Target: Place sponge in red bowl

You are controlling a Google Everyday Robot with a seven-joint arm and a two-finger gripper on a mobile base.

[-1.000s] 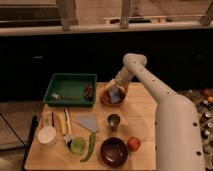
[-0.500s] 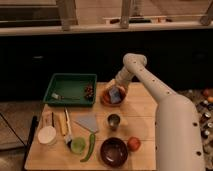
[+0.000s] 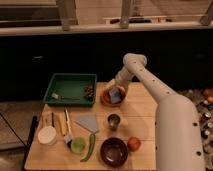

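gripper [image 3: 118, 90] over red bowl [image 3: 106, 98], tray [image 3: 55, 85] beside

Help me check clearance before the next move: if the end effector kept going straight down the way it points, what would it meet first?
Probably the sponge, lying in the red bowl right under the end effector. Depth is unclear, so it may already be touching the sponge.

1 high, fairly distant view, angled down over the wooden table [image 3: 145, 107], pincer [image 3: 116, 94] above its far edge
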